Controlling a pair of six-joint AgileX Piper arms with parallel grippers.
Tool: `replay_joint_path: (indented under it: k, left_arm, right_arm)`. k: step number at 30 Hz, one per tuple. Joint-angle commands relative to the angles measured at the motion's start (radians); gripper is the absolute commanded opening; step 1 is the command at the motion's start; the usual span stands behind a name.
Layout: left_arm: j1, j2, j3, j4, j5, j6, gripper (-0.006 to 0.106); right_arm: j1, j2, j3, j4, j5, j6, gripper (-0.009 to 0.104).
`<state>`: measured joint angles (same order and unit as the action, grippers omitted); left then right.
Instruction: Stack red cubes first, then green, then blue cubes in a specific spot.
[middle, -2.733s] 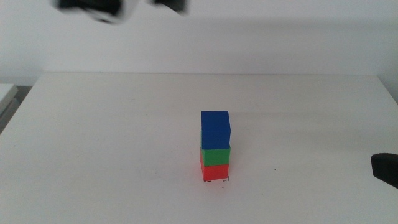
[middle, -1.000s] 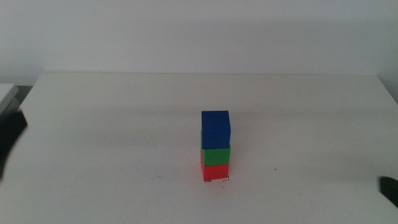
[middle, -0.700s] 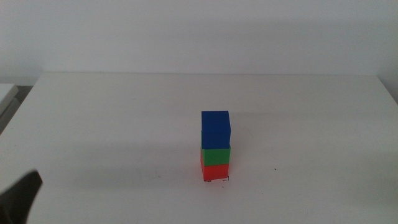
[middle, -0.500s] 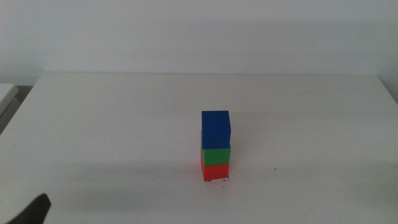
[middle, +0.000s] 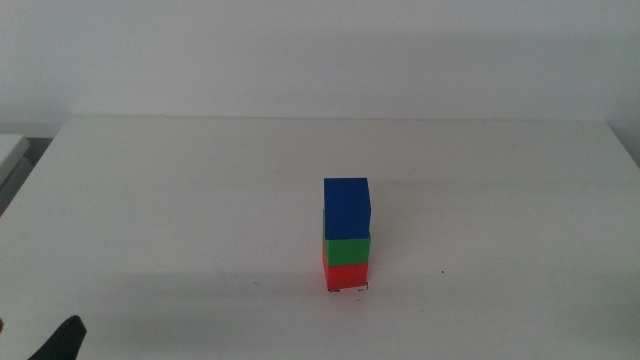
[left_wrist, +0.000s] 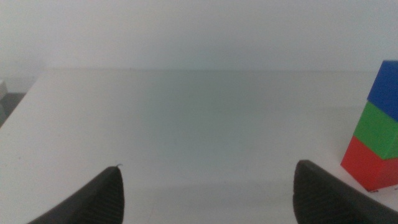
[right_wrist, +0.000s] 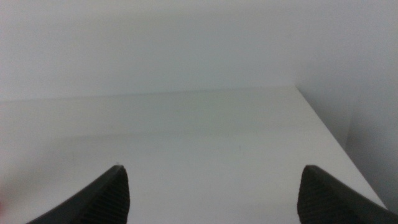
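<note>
In the middle view a three-cube stack stands upright at the table's centre: the red cube (middle: 346, 276) at the bottom, the green cube (middle: 347, 250) on it, the blue cube (middle: 347, 206) on top. Tiny black corner marks of the specific spot (middle: 349, 290) show under the red cube's front edge. The left wrist view has the same stack at its edge: red cube (left_wrist: 372, 163), green cube (left_wrist: 379, 127), blue cube (left_wrist: 387, 84). My left gripper (left_wrist: 208, 199) is open and empty, well away from the stack; its dark tip (middle: 60, 342) shows at the table's near-left corner. My right gripper (right_wrist: 211, 199) is open over bare table.
A lone black speck (middle: 443, 271) lies on the white table (middle: 180, 200) right of the stack. A grey-white object (middle: 10, 150) sits off the table's far-left edge. A white wall stands behind the table.
The left gripper came down the left side to the bottom-left corner. The right gripper slid out of the middle view at the right edge. The stack has not moved.
</note>
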<state>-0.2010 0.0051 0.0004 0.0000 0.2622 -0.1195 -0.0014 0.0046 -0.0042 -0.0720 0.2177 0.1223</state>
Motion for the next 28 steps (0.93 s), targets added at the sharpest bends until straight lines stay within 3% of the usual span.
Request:
replay_joint_path:
  k: [1,9,19,28]
  left_arm:
    - [0.001,-0.005,0.000,0.000,-0.037,0.000,0.091]
    - [0.001,-0.005,0.000,0.000,-0.057,0.000,0.091]
    - [0.145,-0.005,0.000,0.000,-0.057,0.000,0.091]
    - [0.170,-0.005,0.000,0.000,-0.057,0.000,0.091]
  right_arm:
    - [-0.009,-0.005,0.004,-0.006,-0.037,-0.007,0.093]
    - [-0.009,-0.005,0.004,-0.002,-0.064,-0.007,0.093]
    - [-0.009,-0.005,0.004,-0.002,-0.064,-0.007,0.093]
    - [-0.009,-0.005,0.004,-0.002,-0.064,-0.007,0.093]
